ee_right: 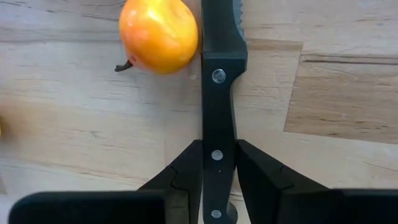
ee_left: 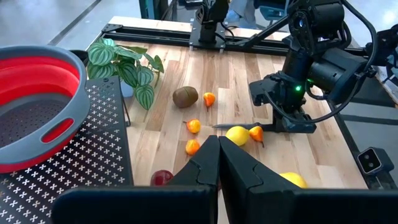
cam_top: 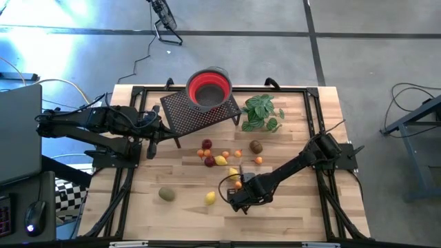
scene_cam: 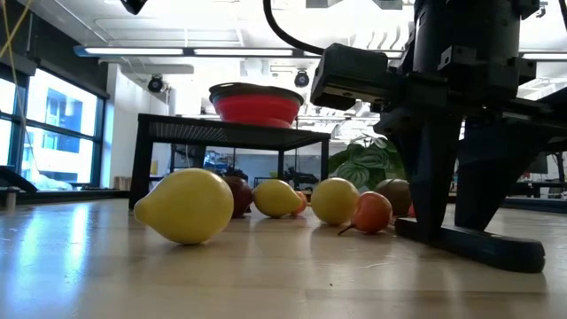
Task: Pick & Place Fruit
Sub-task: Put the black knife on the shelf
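While the left arm waits off to the side, the right claw (ee_right: 216, 163) is down at the near part of the table (cam_top: 289, 213), its two fingers narrowed around the black handle of a knife (ee_right: 217, 81) that lies flat on the wood. The fingers (ee_right: 183, 165) sit on either side of the handle, touching or nearly so; I cannot tell whether they press it.

Just beside the knife, against the top of its handle, lies a small orange fruit (ee_right: 159, 34) with a short dark stem. A yellow lemon (cam_top: 210, 198) sits near the knife on the side toward the left arm, and a brownish-green oval (cam_top: 166, 194) lies farther that way.

Beyond the knife the rest of the fruit is scattered mid-table: another lemon (cam_top: 220, 160), dark red pieces (cam_top: 207, 145), tiny orange balls (cam_top: 238, 153) and a second kiwi-like oval (cam_top: 255, 146).

Farther still from the knife stand a black perforated stand (cam_top: 196, 114) carrying a red and grey colander (cam_top: 209, 88), and a green leafy plant (cam_top: 262, 112) beside it.

The left claw (ee_left: 217, 162) hangs by the stand's edge, fingers pressed together, holding nothing.
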Robot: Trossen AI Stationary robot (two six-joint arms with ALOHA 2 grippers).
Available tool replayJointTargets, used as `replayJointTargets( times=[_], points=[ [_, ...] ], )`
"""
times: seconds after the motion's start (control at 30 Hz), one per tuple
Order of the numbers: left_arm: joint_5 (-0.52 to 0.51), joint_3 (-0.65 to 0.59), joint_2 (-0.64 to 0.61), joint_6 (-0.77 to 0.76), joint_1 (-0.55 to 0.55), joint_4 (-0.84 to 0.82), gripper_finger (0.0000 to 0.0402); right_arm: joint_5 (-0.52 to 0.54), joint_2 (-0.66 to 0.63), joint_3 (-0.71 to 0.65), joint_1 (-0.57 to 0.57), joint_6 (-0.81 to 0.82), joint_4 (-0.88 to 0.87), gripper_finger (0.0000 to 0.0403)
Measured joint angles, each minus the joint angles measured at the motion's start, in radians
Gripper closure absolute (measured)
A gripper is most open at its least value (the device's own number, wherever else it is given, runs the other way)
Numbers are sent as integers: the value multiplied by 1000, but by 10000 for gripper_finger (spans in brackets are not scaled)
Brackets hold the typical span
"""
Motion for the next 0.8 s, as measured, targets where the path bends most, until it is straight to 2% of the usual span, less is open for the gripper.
replayJointTargets(
  times=[0.8],
  points=[
    [0,0,0,0,0,0,402,14,0,-1,0,0,11,319]
  ],
)
